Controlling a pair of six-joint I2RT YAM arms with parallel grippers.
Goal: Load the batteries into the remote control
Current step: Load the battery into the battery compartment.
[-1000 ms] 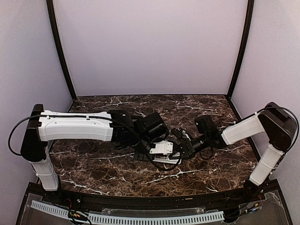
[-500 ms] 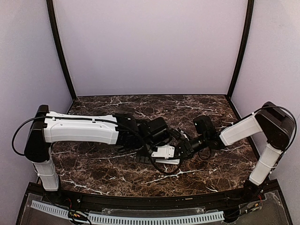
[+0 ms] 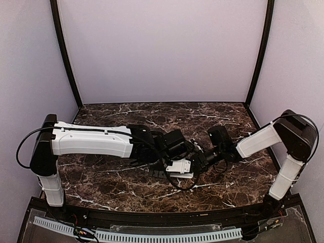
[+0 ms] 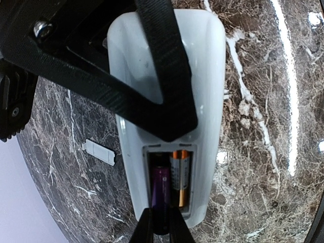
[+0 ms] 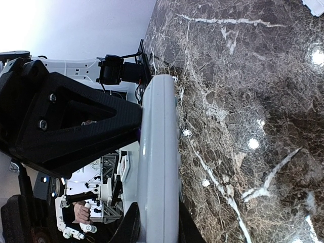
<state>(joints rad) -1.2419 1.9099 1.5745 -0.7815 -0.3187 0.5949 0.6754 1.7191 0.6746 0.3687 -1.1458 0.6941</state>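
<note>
The white remote control (image 4: 207, 76) is held back-up just above the table, its compartment open. An orange and silver battery (image 4: 180, 174) lies in the right slot. My left gripper (image 4: 162, 223) is shut on a purple battery (image 4: 161, 192), whose far end is inside the left slot. My right gripper (image 5: 158, 223) is shut on the remote's (image 5: 159, 142) edges, and one of its fingers (image 4: 162, 76) crosses the remote's back. In the top view both grippers meet over the remote (image 3: 178, 167) at the table's middle.
The small white cover piece (image 4: 99, 152) lies on the dark marble table (image 3: 101, 177) just left of the remote. Purple walls and black corner posts enclose the table on three sides.
My left arm has reached further right and lower, bringing the purple battery to the compartment. The right gripper and the remote have shifted slightly toward the near edge.
</note>
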